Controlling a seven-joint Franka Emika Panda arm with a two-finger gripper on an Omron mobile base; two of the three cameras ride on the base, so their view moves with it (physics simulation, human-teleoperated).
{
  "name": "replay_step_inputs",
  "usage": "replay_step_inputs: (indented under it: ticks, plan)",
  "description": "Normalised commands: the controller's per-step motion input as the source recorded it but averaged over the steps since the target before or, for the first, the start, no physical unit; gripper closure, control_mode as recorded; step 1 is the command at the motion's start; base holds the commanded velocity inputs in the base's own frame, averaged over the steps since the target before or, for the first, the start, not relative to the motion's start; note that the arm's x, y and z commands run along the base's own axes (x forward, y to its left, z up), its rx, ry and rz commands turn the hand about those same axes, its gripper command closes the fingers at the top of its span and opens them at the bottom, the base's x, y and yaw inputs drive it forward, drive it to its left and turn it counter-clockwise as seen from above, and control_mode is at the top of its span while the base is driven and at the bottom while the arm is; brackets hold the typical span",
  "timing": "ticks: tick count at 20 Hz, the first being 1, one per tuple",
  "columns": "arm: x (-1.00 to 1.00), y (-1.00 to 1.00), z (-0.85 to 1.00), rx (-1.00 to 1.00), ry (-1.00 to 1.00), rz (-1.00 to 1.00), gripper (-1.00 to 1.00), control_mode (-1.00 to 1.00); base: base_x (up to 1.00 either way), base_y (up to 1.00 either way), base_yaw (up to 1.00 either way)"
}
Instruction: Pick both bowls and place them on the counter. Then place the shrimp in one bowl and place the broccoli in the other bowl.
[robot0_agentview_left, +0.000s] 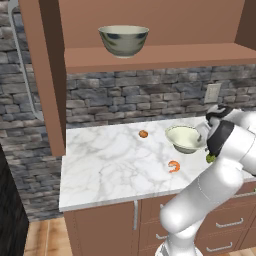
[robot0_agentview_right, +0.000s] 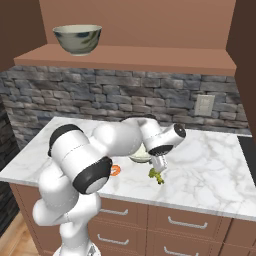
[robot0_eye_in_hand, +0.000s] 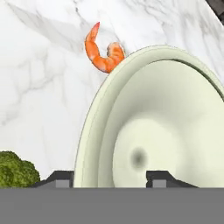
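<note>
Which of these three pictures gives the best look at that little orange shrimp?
The hand view: the shrimp shows large and sharp there, its curl plain on the counter just behind the pale bowl's rim. In the left base view it is a small orange curl; in the right base view the arm hides most of it.

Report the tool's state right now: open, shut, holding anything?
Tool: open, its tips apart on either side of the small bowl's rim; it does not appear to clamp it.

Cream-green bowl (robot0_agentview_left: 184, 138), shrimp (robot0_agentview_left: 174, 166), broccoli (robot0_agentview_right: 156, 175) on counter (robot0_agentview_left: 110, 165); mottled bowl (robot0_agentview_left: 123, 40) shelved.
</note>
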Motion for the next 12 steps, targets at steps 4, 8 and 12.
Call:
replay_step_inputs:
  ticks: [4,8,12]
  plan:
    - [-0.32,0.0,0.66,0.0,0.0,0.0,-1.0,-1.0,0.0,0.0,0.0]
    - [-0.38,0.08,0.8,-0.01,0.0,0.0,-1.0,-1.0,0.0,0.0,0.0]
    - [-0.43,0.42,0.74,-0.02,0.0,-0.05,-1.0,-1.0,0.0,0.0,0.0]
